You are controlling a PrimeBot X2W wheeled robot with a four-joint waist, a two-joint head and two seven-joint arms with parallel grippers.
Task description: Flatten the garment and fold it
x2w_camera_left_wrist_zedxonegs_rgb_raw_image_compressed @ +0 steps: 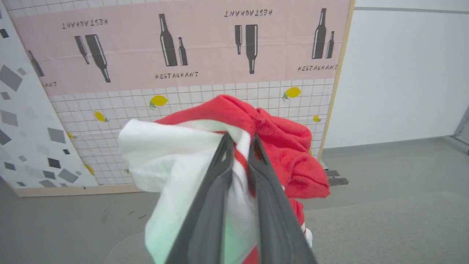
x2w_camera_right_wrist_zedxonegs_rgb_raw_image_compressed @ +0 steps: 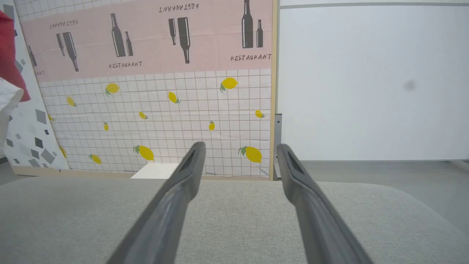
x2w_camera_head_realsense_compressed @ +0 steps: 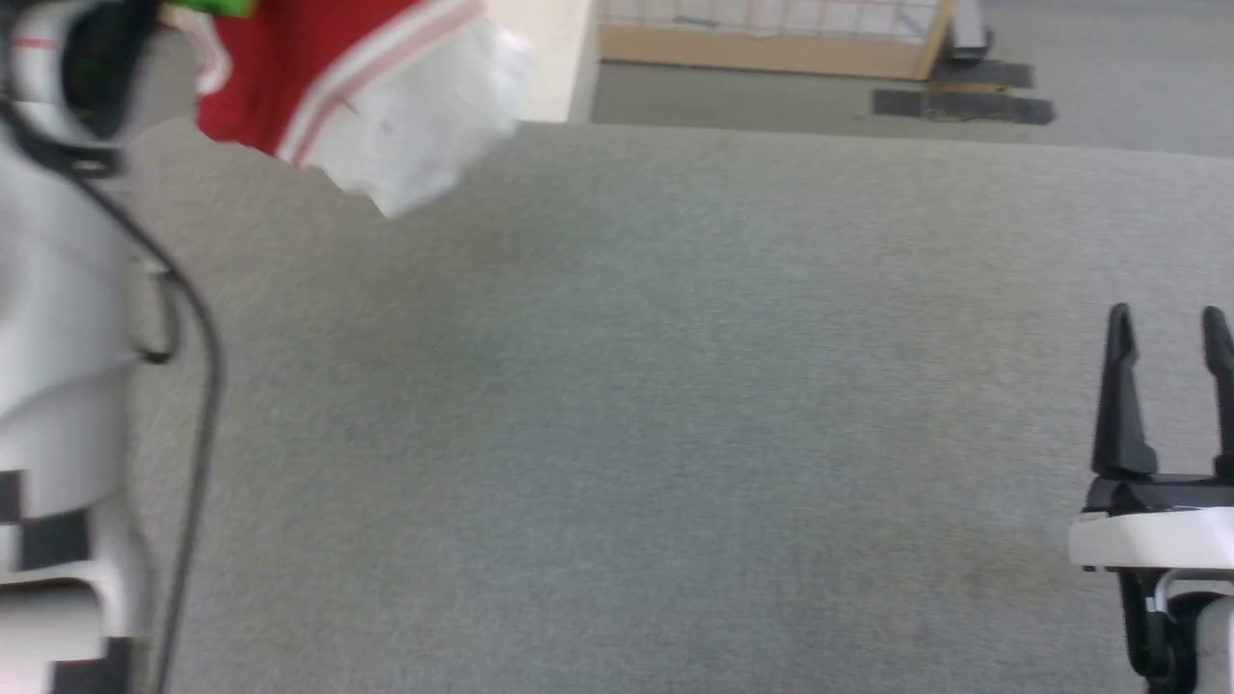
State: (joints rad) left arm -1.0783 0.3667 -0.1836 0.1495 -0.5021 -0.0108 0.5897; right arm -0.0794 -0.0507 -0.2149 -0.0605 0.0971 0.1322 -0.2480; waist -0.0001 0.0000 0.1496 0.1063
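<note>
Grey fabric surface, garment pinched by left gripper, right gripper agape

The garment was smeared by motion blur in the head view and cut off by the top edge, leaving a red patch, striped trim and a white sleeve to make out. A green scrap above it was too blurred and cropped to identify. The pale left arm was blurred too and ran off the left edge. The right claw lost part of its outer finger to the right edge. In the left wrist view the left claw hid the cloth it pinched, and the bottom edge cropped the garment's lower folds. In the right wrist view the left edge cut the garment down to a red-and-white sliver.
</note>
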